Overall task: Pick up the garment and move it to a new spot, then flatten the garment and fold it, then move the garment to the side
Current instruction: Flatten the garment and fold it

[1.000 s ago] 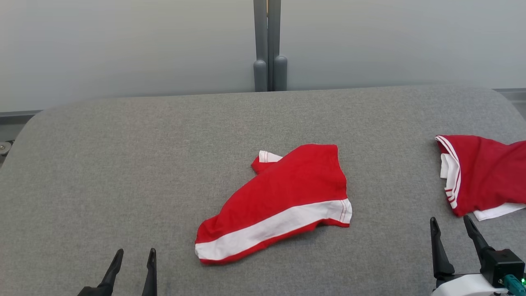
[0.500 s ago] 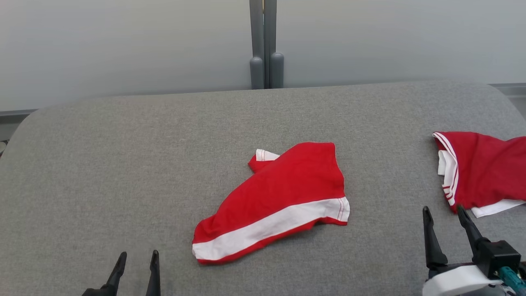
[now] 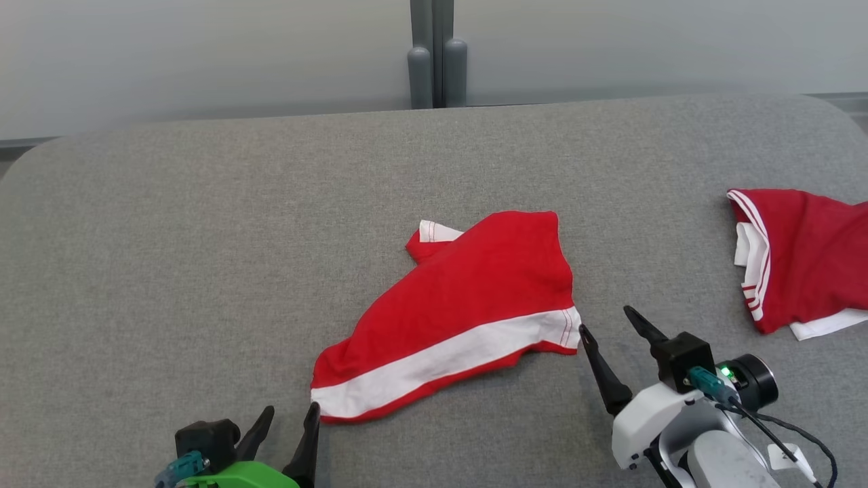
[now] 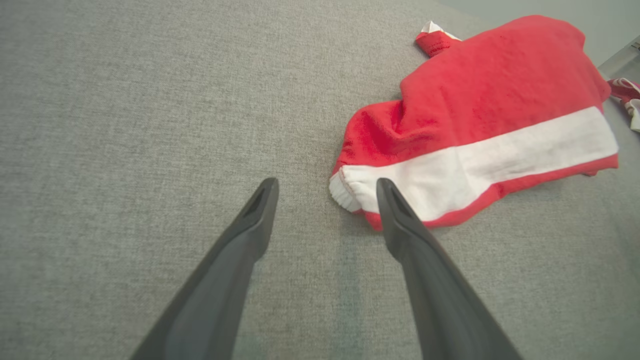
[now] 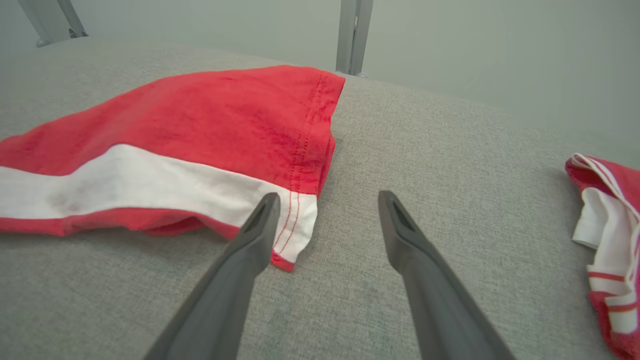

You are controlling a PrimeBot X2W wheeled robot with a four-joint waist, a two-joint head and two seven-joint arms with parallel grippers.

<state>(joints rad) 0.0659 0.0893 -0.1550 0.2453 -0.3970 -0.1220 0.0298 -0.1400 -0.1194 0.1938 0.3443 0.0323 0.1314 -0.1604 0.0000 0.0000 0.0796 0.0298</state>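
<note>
Flanking crumpled red, white-banded cloth garment (image 3: 475, 298) mid grey fabric desk (image 3: 203, 237) with left gripper (image 3: 291, 410) and right gripper (image 3: 605, 320) released, empty.

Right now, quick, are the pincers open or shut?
Left pincer: open, holding nothing, by the garment corner.
Right pincer: open, holding nothing.

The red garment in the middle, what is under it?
The garment lies on the grey padded surface, which shows all around it. A white-trimmed red fold pokes out from under its far edge. Whatever else lies beneath is covered by the cloth.
</note>
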